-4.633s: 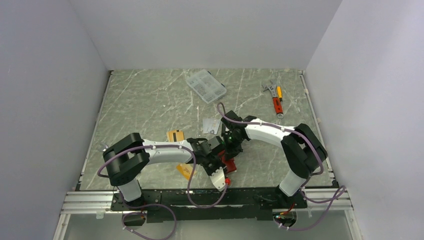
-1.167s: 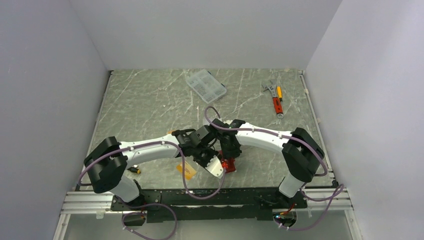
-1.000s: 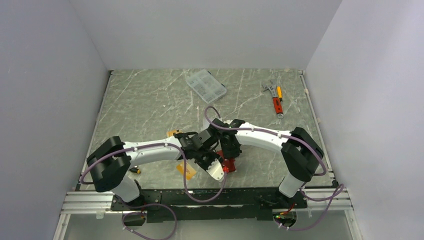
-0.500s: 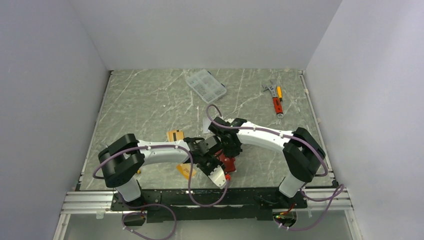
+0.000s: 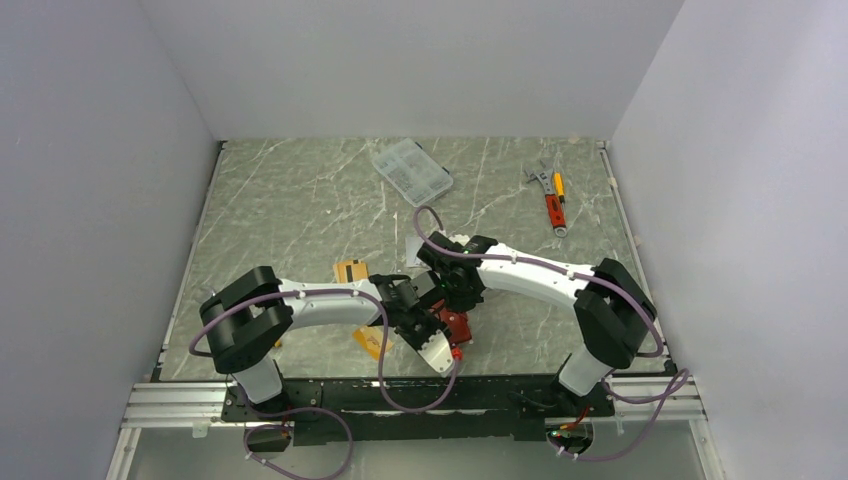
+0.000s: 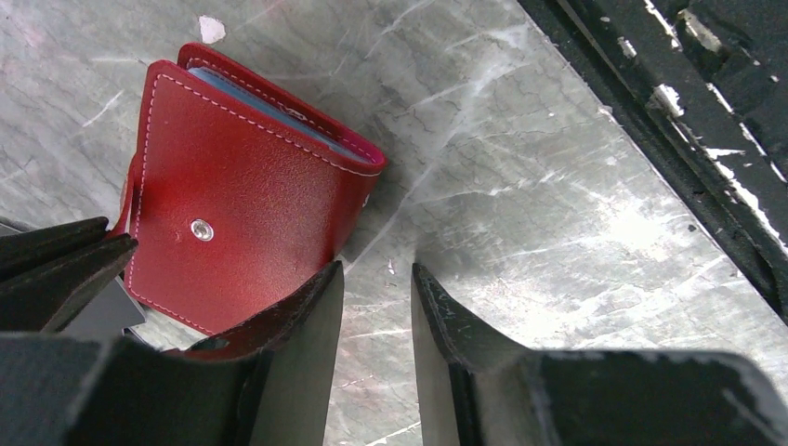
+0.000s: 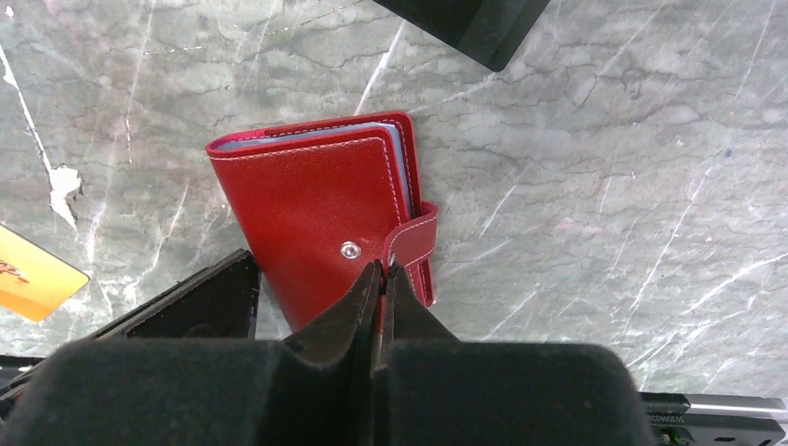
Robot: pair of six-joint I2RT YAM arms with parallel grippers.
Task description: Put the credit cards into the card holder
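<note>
Count from the top: one red card holder (image 7: 316, 204), lying flat on the table (image 5: 300, 200) near the front edge, right between my two grippers. It's folded over, light blue lining showing along one edge, and the snap stud is uncovered with the tab end just beside it. Credit cards: two orange ones I can count for sure, both lying loose outside the holder. The one with the black stripe (image 5: 350, 270) is beyond my left forearm, the other orange card (image 5: 371, 342) is nearer the front edge, left of the holder. A pale sliver (image 5: 411, 248) by my right arm may be a third, mostly hidden, can't confirm. My right gripper (image 7: 381, 269) has its fingers pressed together, tips right at the tab end; can't tell whether the tab is pinched between them. My left gripper (image 6: 376, 279) has its fingers apart over bare table, one finger at the holder's corner, nothing between them. Far side: one clear compartment box (image 5: 410, 171), and a small group of hand tools (image 5: 552, 200) in the far right corner, at least two.
</note>
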